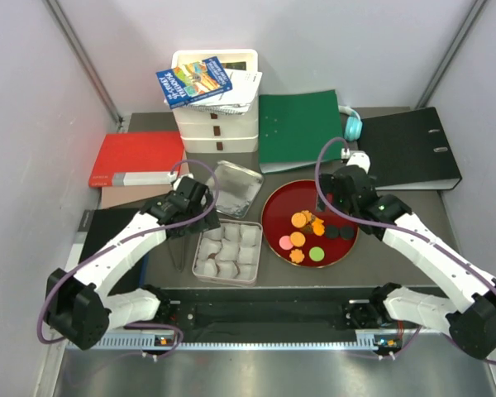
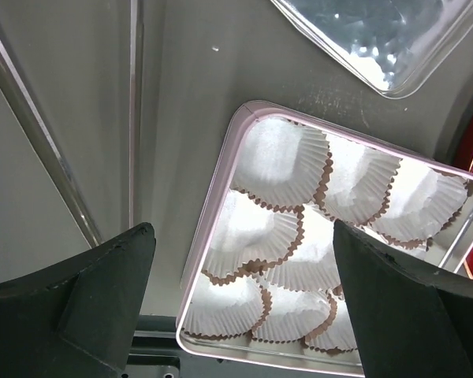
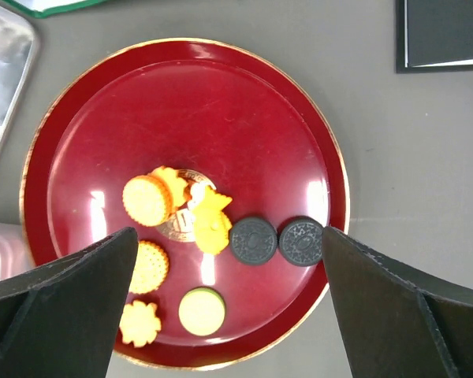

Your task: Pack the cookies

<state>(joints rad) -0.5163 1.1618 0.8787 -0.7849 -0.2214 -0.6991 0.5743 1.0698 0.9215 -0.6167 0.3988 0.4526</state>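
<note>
The cookies lie on a round red plate (image 1: 274, 207): orange round and flower ones (image 1: 299, 219), two black ones (image 1: 339, 233), a pink one (image 1: 285, 242) and a green one (image 1: 316, 253). In the right wrist view the plate (image 3: 221, 94) holds the black pair (image 3: 254, 240), the green one (image 3: 202, 310) and orange ones (image 3: 147, 200). My right gripper (image 3: 229, 236) (image 1: 329, 213) is open and empty above the plate. The tin (image 1: 202, 270) (image 2: 221, 169) holds white paper cups (image 2: 280, 161), with no cookies showing. My left gripper (image 2: 243, 236) (image 1: 200, 228) is open and empty above the tin's left rim.
The tin's shiny lid (image 1: 236, 188) lies behind the tin. At the back stand a white drawer unit (image 1: 215, 124) with booklets, a green folder (image 1: 299, 128), a red folder (image 1: 136, 157), a black binder (image 1: 413, 149) and a teal object (image 1: 352, 124). A black pad (image 1: 107, 231) lies left.
</note>
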